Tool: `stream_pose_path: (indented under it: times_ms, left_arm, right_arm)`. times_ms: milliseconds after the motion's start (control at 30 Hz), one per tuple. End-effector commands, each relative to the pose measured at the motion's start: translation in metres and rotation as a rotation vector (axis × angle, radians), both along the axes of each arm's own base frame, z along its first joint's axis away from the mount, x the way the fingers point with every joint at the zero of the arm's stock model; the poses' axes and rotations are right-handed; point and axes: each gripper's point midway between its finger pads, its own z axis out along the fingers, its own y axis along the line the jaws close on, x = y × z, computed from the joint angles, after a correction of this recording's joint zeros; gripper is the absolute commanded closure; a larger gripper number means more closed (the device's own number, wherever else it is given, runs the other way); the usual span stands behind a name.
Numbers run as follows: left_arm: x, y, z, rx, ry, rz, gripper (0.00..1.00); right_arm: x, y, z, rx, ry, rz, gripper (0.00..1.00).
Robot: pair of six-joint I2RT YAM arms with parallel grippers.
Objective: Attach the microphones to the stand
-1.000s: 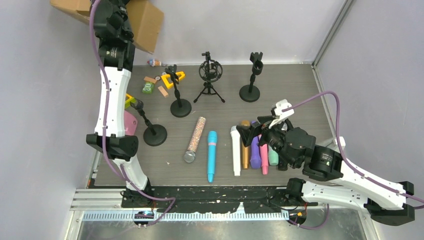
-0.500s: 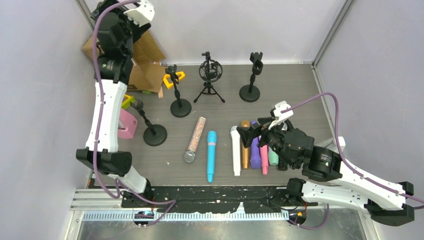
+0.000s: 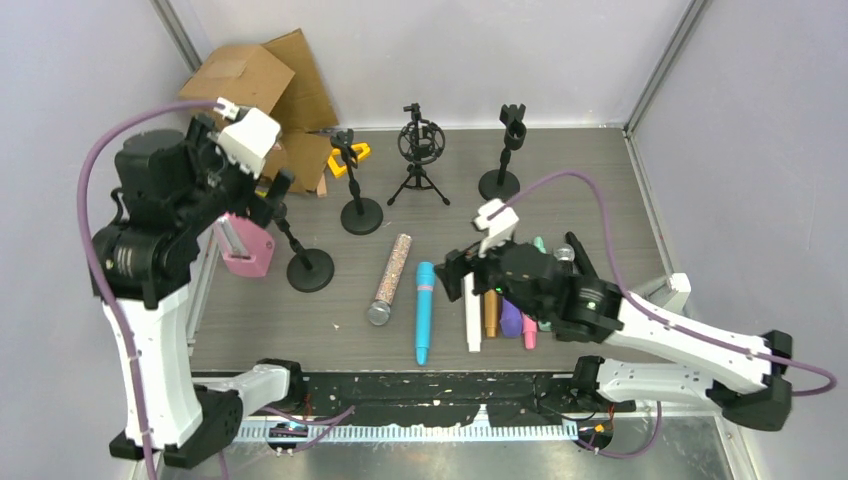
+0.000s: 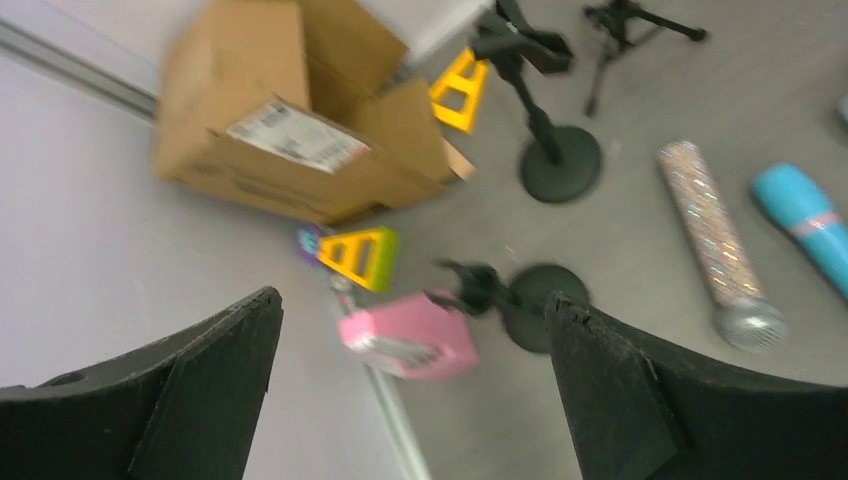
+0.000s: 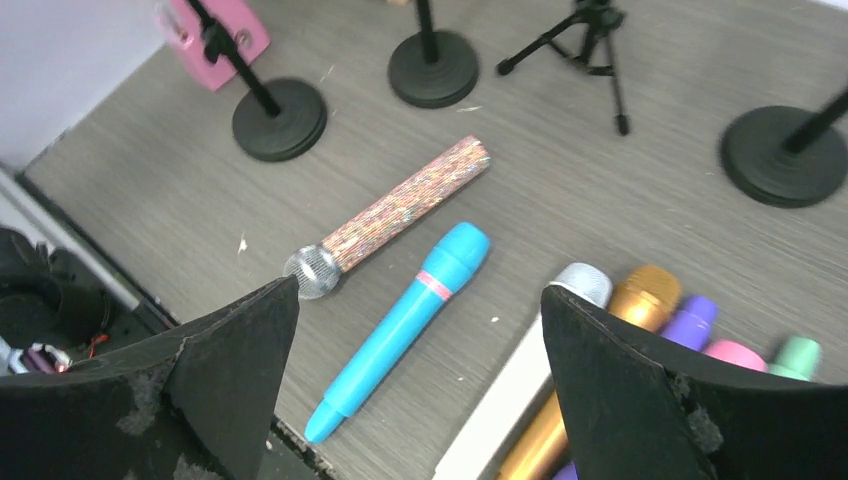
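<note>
Right gripper [image 5: 418,290] has swung left over the cyan mic [image 3: 424,312] and left gripper [image 4: 412,298] has dropped from the box [image 3: 255,80], both with jaws open and empty, so a pickup looks next.

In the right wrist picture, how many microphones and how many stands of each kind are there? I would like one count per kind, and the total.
Microphones: 7
Round-base stands: 3
Tripod stand: 1
Total: 11
</note>
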Motion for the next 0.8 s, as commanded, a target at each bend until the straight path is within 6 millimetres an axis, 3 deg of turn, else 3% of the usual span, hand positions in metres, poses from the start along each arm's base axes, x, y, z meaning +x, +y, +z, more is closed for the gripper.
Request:
stream_pose_path:
  times_ms: [0, 33, 67, 100, 133, 167, 200, 233, 267, 300, 333, 433, 467, 500, 533, 567, 600, 633, 667, 767]
  left_arm:
    - [-0.053, -0.012, -0.047, -0.171, 0.243, 0.019, 0.0]
    - [-0.062, -0.01, -0.049, -0.179, 0.251, 0.031, 0.0]
    - [-0.068, -0.007, -0.051, -0.18, 0.252, 0.051, 0.0]
    - [-0.073, -0.002, -0.052, -0.178, 0.245, 0.075, 0.0]
    - [-0.079, 0.004, -0.052, -0.17, 0.233, 0.101, 0.0]
    - [-0.084, 0.008, -0.05, -0.169, 0.219, 0.121, 0.0]
    - [-0.089, 0.011, -0.05, -0.167, 0.208, 0.132, 0.0]
    - [-0.093, 0.013, -0.049, -0.165, 0.203, 0.138, 0.0]
    - [-0.098, 0.015, -0.049, -0.162, 0.204, 0.142, 0.0]
    - [-0.102, 0.015, -0.051, -0.158, 0.211, 0.14, 0.0]
    - [-0.105, 0.017, -0.052, -0.153, 0.221, 0.147, 0.0]
    - [-0.107, 0.024, -0.048, -0.15, 0.206, 0.193, 0.0]
    - [-0.107, 0.027, -0.045, -0.158, 0.193, 0.212, 0.01]
    - [-0.107, 0.028, -0.041, -0.167, 0.179, 0.221, 0.0]
    - [-0.107, 0.028, -0.037, -0.174, 0.167, 0.225, 0.0]
    - [-0.108, 0.028, -0.033, -0.181, 0.156, 0.227, 0.0]
    - [-0.108, 0.028, -0.031, -0.186, 0.15, 0.226, 0.0]
    - [-0.109, 0.027, -0.029, -0.188, 0.149, 0.224, 0.01]
    - [-0.109, 0.028, -0.029, -0.184, 0.15, 0.224, 0.0]
    - [-0.108, 0.033, -0.029, -0.163, 0.139, 0.248, 0.0]
  right_arm:
    - [0.004, 0.062, 0.024, 0.044, -0.038, 0.154, 0.05]
    - [0.004, 0.077, 0.036, 0.071, -0.059, 0.199, 0.05]
    - [0.008, 0.094, 0.022, 0.036, -0.043, 0.219, 0.05]
    - [0.009, 0.11, 0.039, 0.067, -0.074, 0.261, 0.05]
    - [0.015, 0.127, 0.025, 0.033, -0.063, 0.275, 0.05]
    - [0.017, 0.141, 0.045, 0.068, -0.107, 0.304, 0.05]
    - [0.023, 0.159, 0.029, 0.035, -0.096, 0.322, 0.05]
    - [0.026, 0.173, 0.048, 0.07, -0.147, 0.351, 0.05]
    - [0.032, 0.191, 0.033, 0.049, -0.144, 0.366, 0.05]
    - [0.034, 0.205, 0.049, 0.082, -0.194, 0.392, 0.05]
    - [0.038, 0.221, 0.032, 0.059, -0.189, 0.417, 0.05]
    - [0.053, 0.264, 0.025, 0.079, -0.245, 0.461, 0.05]
    - [0.057, 0.274, 0.039, 0.115, -0.288, 0.477, 0.04]
    - [0.062, 0.285, 0.022, 0.104, -0.282, 0.487, 0.04]
    - [0.063, 0.293, 0.034, 0.147, -0.316, 0.505, 0.03]
    - [0.066, 0.301, 0.021, 0.141, -0.31, 0.518, 0.03]
    - [0.068, 0.307, 0.031, 0.172, -0.334, 0.529, 0.01]
    - [0.071, 0.314, 0.02, 0.164, -0.328, 0.534, 0.01]
    - [0.072, 0.318, 0.027, 0.185, -0.348, 0.54, 0.0]
    - [0.079, 0.33, 0.018, 0.195, -0.357, 0.538, 0.04]
